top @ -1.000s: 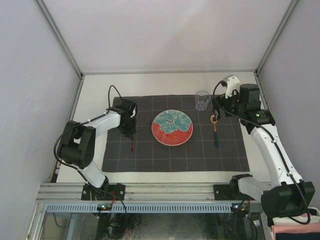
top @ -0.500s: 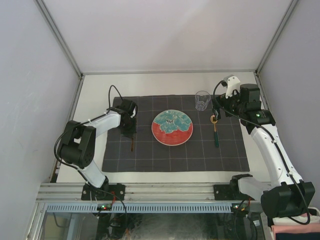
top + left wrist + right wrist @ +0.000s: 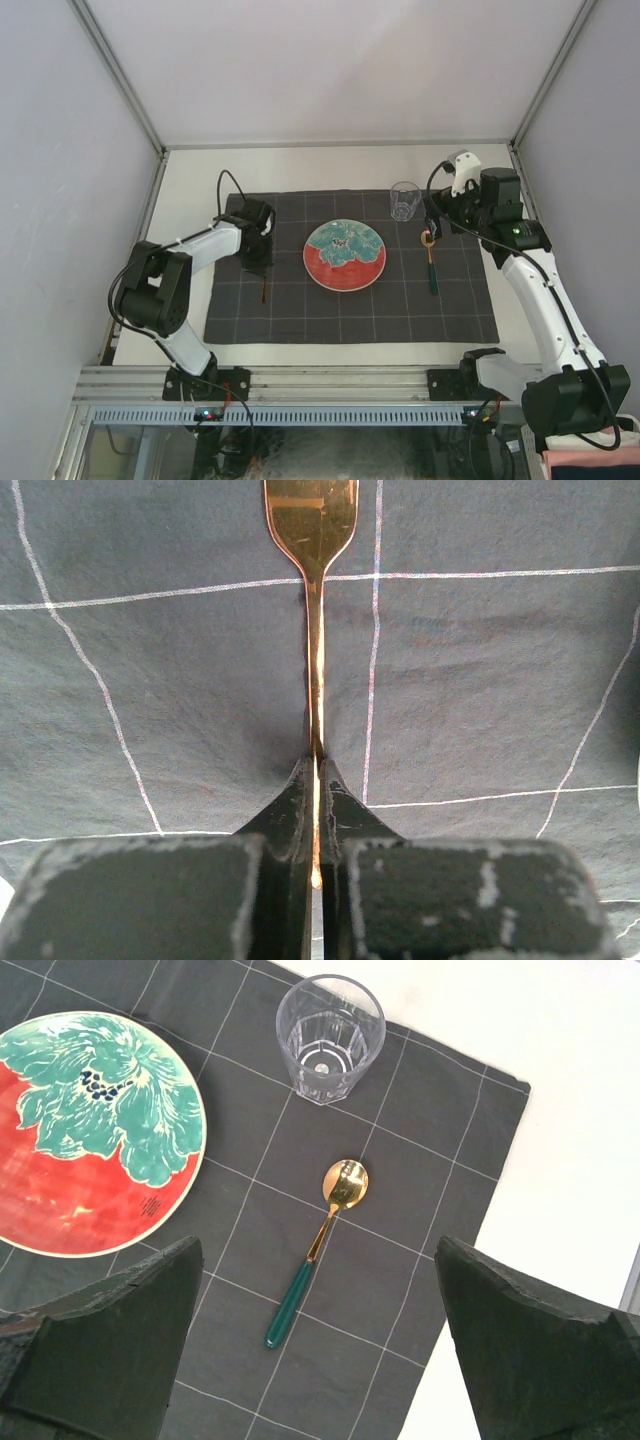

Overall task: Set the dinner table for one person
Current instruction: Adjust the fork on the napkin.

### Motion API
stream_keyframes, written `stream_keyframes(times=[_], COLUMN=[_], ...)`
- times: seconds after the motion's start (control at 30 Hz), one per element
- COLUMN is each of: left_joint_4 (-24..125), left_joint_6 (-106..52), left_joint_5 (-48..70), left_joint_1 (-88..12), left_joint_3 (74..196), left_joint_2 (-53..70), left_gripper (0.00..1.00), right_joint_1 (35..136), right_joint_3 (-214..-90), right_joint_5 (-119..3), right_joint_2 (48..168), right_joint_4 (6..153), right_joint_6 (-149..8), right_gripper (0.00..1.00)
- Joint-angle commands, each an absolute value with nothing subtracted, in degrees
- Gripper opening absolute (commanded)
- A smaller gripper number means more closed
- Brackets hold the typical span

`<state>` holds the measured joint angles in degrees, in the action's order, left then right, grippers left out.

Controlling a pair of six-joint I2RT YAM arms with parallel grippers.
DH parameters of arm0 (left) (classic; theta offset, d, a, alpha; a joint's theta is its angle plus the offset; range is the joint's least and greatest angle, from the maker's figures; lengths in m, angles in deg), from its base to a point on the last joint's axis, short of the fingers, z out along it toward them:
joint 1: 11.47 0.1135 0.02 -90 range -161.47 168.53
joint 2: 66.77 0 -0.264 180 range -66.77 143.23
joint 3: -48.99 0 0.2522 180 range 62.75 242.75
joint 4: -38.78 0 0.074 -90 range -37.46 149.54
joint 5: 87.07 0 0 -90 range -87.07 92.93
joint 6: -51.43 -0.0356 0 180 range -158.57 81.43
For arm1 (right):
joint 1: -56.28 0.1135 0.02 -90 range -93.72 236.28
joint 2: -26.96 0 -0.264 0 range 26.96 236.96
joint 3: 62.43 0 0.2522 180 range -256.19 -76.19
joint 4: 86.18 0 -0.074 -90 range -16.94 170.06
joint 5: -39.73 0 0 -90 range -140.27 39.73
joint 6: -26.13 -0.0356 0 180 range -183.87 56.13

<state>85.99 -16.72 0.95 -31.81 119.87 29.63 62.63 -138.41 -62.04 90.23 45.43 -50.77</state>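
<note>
Currently pinching the handle of the gold utensil (image 3: 314,630) in the left gripper (image 3: 316,780), long axis straight ahead of the claw along the checked cloth (image 3: 180,700), left of the plate (image 3: 344,256) on the dinner table (image 3: 300,170), with right gripper (image 3: 318,1300) agape above the spoon (image 3: 312,1258), well apart

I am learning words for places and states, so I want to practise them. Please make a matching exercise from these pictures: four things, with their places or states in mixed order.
1 plate
2 glass
3 spoon
4 copper utensil

A clamped in the shut left gripper
B upright at the far edge of the cloth
C lying to the right of the plate
D middle of the cloth

Pairs: 1-D, 2-B, 3-C, 4-A
</note>
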Motion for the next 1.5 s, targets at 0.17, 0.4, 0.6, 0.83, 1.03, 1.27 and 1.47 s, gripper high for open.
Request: stream_keyframes(times=[0.17,0.4,0.6,0.83,1.03,1.27,1.47], left_joint_4=[84.83,84.35,84.29,84.71,84.88,85.40,86.08], left_joint_6=[-16.98,-17.31,-17.48,-17.70,-18.39,-18.92,-19.04], left_joint_5=[-2.17,-2.27,-2.54,-2.28,-1.66,-0.96,-1.63], left_joint_1=[-31.33,-31.20,-31.14,-31.06,-31.06,-31.05,-31.07], left_joint_3=[121.66,120.76,120.95,121.71,122.46,123.06,123.52], left_joint_2=[29.96,29.91,30.59,30.86,31.01,30.61,30.20], left_gripper=[0.00,0.00,0.00,0.00,0.11,0.21,0.23], right_joint_1=[62.41,62.46,62.34,61.29,61.29,61.22,61.23], right_joint_3=[-139.32,-139.29,-139.34,-139.34,-139.29,-138.90,-138.68], right_joint_5=[-62.55,-63.03,-62.95,-68.37,-67.73,-68.10,-68.51], right_joint_2=[88.60,88.88,88.58,88.47,88.58,88.18,88.13], right_joint_4=[45.77,46.11,45.59,44.60,44.91,44.69,44.88], right_joint_6=[-50.17,-50.30,-50.11,-47.89,-48.50,-48.35,-48.41], right_gripper=[1.00,1.00,1.00,1.00,1.00,1.00,1.00])
